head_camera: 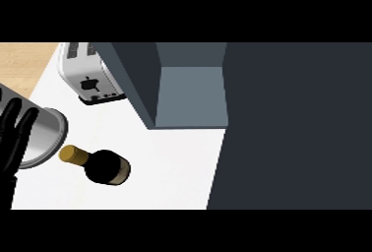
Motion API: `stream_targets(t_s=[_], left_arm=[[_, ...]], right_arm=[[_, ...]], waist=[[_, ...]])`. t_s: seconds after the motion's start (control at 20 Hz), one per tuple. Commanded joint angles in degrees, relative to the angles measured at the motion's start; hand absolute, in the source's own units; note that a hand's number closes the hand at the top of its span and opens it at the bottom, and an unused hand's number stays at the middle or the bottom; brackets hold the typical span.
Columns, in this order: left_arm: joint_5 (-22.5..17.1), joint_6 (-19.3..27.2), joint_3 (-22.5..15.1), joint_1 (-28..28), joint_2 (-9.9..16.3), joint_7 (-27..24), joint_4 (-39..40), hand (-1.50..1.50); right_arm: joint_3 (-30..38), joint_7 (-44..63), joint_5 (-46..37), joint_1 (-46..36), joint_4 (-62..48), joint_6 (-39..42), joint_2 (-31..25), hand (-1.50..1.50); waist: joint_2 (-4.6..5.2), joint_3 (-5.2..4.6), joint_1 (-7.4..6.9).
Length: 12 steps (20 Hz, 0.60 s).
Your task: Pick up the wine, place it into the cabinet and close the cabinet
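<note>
Your left robot hand [13, 133] rests at the view's left edge, black fingers straight and pointing up, holding nothing. Just beside it sits a round brushed-metal pot [45, 135]. Near that, the wine [102, 165] stands on the white tabletop [174, 167]: dark glossy glass, gold cap, tan label band, no readable writing. Farther off are a chrome toaster [88, 74] and the open grey cabinet [189, 88]
</note>
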<state>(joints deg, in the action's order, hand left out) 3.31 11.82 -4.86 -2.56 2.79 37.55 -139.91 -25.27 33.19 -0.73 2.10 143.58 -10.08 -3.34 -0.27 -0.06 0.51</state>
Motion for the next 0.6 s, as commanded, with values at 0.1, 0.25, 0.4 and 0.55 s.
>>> stream_targets(t_s=[0.1,0.25,0.4,0.55], left_arm=[[-1.09,-0.39,3.39,-0.92,1.16,-0.05,1.48,-1.5],[-0.16,-0.52,3.25,-0.47,0.14,-4.68,7.35,-1.5],[0.04,-0.83,1.3,1.21,-1.43,-8.21,9.05,-1.5],[-2.29,-2.9,2.26,6.08,-0.82,-10.18,7.64,-1.5]], right_arm=[[-3.01,4.9,-8.3,2.11,11.48,-2.34,-2.45,-1.5],[-4.05,6.27,-8.73,-0.26,11.33,-3.66,-2.97,-1.5],[-2.47,4.51,-7.15,0.46,10.9,-4.09,-4.02,-1.5],[-4.32,8.57,-9.77,-3.21,11.14,-6.9,-3.8,-1.5]], waist=[[-0.06,-0.01,0.35],[0.01,-0.06,0.49],[0.04,0.0,0.38],[-0.07,-0.07,-0.02]])
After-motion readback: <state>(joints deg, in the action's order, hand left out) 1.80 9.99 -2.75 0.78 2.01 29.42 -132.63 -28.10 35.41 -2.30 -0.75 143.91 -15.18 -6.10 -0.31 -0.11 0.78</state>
